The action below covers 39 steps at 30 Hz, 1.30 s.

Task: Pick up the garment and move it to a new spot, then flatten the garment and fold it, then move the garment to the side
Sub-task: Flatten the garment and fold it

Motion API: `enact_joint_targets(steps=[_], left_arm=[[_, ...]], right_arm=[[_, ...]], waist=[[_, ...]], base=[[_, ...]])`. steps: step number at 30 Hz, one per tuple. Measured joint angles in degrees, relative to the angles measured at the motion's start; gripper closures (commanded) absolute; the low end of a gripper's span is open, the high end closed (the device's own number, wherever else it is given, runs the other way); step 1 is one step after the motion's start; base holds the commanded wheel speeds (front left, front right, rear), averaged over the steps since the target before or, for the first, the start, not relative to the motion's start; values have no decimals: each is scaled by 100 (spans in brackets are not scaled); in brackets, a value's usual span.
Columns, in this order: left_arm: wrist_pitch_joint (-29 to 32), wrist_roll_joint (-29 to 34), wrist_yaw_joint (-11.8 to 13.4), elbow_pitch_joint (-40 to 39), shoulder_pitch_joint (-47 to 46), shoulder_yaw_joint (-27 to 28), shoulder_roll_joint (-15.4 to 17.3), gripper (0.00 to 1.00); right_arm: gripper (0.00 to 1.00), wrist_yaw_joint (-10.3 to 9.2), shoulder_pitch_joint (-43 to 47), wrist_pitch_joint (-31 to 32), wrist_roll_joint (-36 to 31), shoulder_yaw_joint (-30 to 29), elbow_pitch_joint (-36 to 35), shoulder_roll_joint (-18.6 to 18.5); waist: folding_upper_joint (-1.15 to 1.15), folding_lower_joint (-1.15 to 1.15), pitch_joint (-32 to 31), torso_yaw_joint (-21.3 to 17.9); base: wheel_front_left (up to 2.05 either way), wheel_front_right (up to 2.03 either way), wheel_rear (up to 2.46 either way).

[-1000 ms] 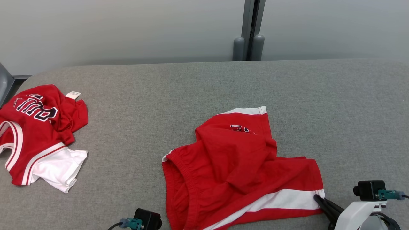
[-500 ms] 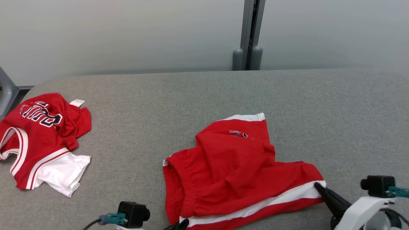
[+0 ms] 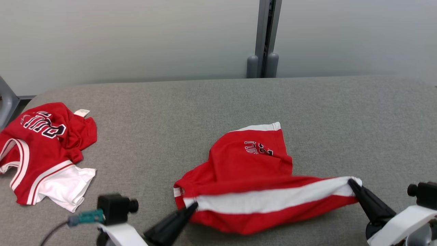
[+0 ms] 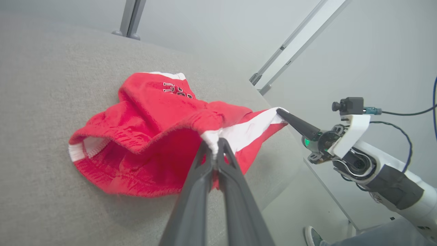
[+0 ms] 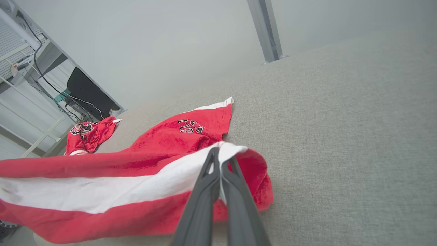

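Note:
The garment (image 3: 249, 171) is a pair of red shorts with a white side stripe, lying on the grey padded table (image 3: 205, 102). Its near edge is lifted and stretched between my two grippers. My left gripper (image 3: 194, 206) is shut on the waistband corner at the stripe's left end. My right gripper (image 3: 351, 182) is shut on the stripe's right end at the hem. The left wrist view has the garment (image 4: 143, 136) pinched by the left gripper (image 4: 214, 143), with the right gripper (image 4: 280, 111) beyond. In the right wrist view the right gripper (image 5: 221, 153) pinches the white hem of the garment (image 5: 136, 177).
A second red and white jersey (image 3: 41, 150) lies crumpled at the table's left end. A grey post (image 3: 264, 37) stands behind the table's far edge against a pale wall. In the left wrist view, a shoe (image 4: 312, 235) rests on the floor beyond the table's edge.
Both grippers have risen with the garment's near edge, pulling the white stripe taut between them. The left gripper came into view. The camera has shifted a little.

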Motion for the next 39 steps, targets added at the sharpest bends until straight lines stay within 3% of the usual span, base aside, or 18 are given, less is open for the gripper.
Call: enact_joint_targets(steps=[5, 9, 16, 21, 29, 39], left_arm=[[-73, -44, -1, 82, -865, 130, 147, 100], [-16, -202, -8, 546, -2228, 226, 370, 100], [258, -882, -14, 1852, -4621, 169, 321, 100], [218, -861, -15, 2731, -6190, 15, 416, 100], [-434, -564, -15, 3886, -8528, -502, 363, 100], [-1414, -202, -18, 5182, -10350, -1021, 389, 100]], right_arm=[[100, 0, -470, 25, -123, -62, -168, -26], [100, 0, -1411, 43, -205, -89, -162, -27], [100, 0, -3110, 114, -92, 193, 119, -109], [100, 0, -4504, 144, 244, 512, 326, -146], [100, 0, -6652, -113, 491, 835, 832, -361], [100, 2, -8851, -979, 302, 846, 1722, -222]], waist=[[0, 0, 212, -31], [0, 0, 573, -69], [0, 0, 1265, -29], [0, 0, 1830, -6], [0, 0, 2736, 45], [0, 0, 3537, -5]], base=[[0, 0, 0], [0, 0, 0], [0, 0, 0], [0, 0, 0], [0, 0, 0], [0, 0, 0]])
